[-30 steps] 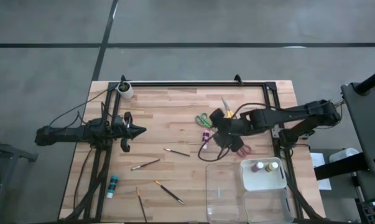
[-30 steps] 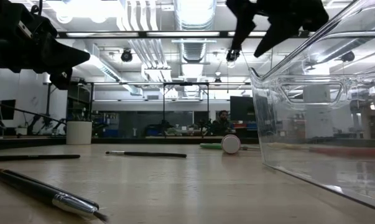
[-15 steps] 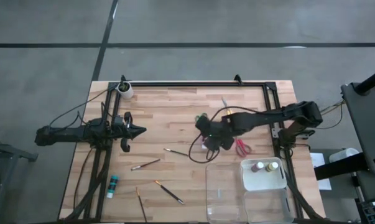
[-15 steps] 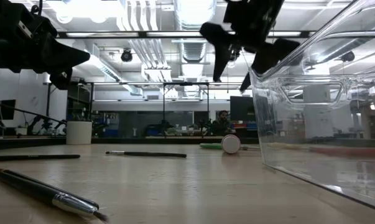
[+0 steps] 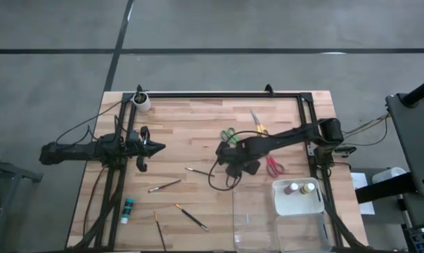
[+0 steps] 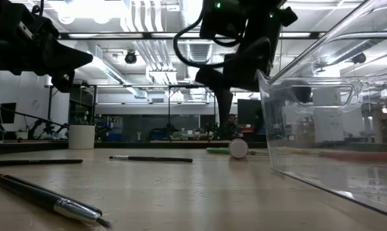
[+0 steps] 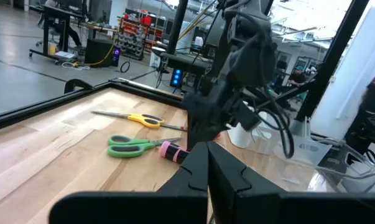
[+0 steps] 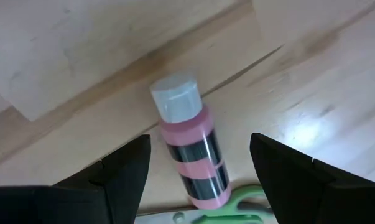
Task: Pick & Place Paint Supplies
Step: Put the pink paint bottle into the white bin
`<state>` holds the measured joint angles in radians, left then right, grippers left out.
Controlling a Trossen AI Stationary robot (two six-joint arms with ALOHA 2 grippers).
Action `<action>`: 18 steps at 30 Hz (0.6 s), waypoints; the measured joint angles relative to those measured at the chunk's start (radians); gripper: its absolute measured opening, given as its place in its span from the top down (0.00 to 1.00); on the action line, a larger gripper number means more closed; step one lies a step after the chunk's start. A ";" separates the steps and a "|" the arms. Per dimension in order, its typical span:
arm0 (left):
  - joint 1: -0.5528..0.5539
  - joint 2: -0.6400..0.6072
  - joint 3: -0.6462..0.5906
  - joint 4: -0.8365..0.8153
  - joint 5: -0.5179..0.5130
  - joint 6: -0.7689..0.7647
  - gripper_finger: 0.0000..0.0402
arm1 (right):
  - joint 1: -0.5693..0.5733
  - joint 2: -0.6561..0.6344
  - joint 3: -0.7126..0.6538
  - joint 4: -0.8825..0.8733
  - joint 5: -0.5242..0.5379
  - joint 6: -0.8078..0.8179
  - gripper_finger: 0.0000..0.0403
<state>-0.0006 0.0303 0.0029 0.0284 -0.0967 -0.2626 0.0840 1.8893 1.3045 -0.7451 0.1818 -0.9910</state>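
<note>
Premises: an industrial robotics laboratory or workshop hall. The wooden butcher-block table (image 5: 197,119) sits in a black metal frame (image 5: 219,93) on a bare grey concrete floor (image 5: 268,28) marked with dark seam lines. Across the table, the low view shows a high open ceiling with exposed ducts (image 6: 203,48) and rows of strip lights (image 6: 142,16), no finished ceiling panels. Further benches and equipment racks (image 6: 148,131) line the far side, where a person (image 6: 230,123) sits. The left wrist view shows more workstations, a red shelving unit (image 7: 140,28), cabling and lit electronics (image 7: 176,78) on the open floor.
</note>
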 joint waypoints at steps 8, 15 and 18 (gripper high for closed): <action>0.000 0.000 0.000 0.000 0.000 0.000 1.00 | 0.003 0.014 0.000 0.018 -0.006 -0.053 0.32; 0.000 0.000 0.000 0.000 0.000 0.000 1.00 | 0.003 0.068 0.000 0.027 -0.049 -0.109 0.32; 0.000 0.000 0.000 0.000 0.000 0.000 1.00 | 0.003 0.091 0.001 0.030 -0.051 -0.109 0.32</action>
<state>-0.0010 0.0303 0.0029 0.0282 -0.0967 -0.2626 0.0868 1.9799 1.3052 -0.7155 0.1303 -1.1000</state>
